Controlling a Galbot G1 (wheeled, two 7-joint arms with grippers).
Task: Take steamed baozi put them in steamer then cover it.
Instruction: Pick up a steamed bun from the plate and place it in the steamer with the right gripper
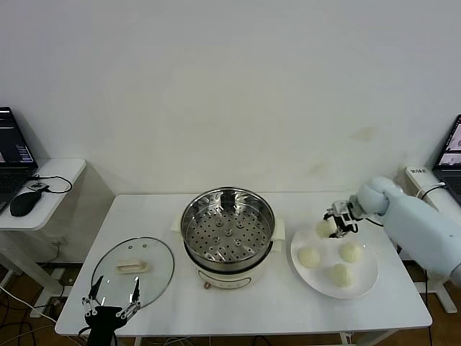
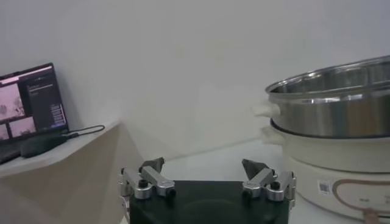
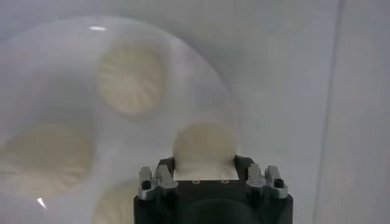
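right gripper point(image 1: 333, 225): jaws closed on one baozi point(image 3: 205, 146) at the white plate's point(image 1: 369, 277) far-left rim
other buns point(image 1: 309, 256): three on the plate
steamer point(image 1: 227, 228): table centre, uncovered; open room above
glass lid point(image 1: 133, 272): front-left, near the table edge
left gripper point(image 1: 112, 298): open, at the lid's near edge

A: What stands apart from the cooking things?
B: A white worktop point(image 1: 144, 216) against a pale wall point(image 1: 230, 86). A flat white plate point(image 1: 364, 285) lies on its right side.
A: And beside it?
B: A small side table point(image 1: 50, 180) to the left carries a black mouse point(image 1: 25, 203) and a laptop point(image 1: 11, 155). Another laptop point(image 1: 452, 148) shows at the right edge.
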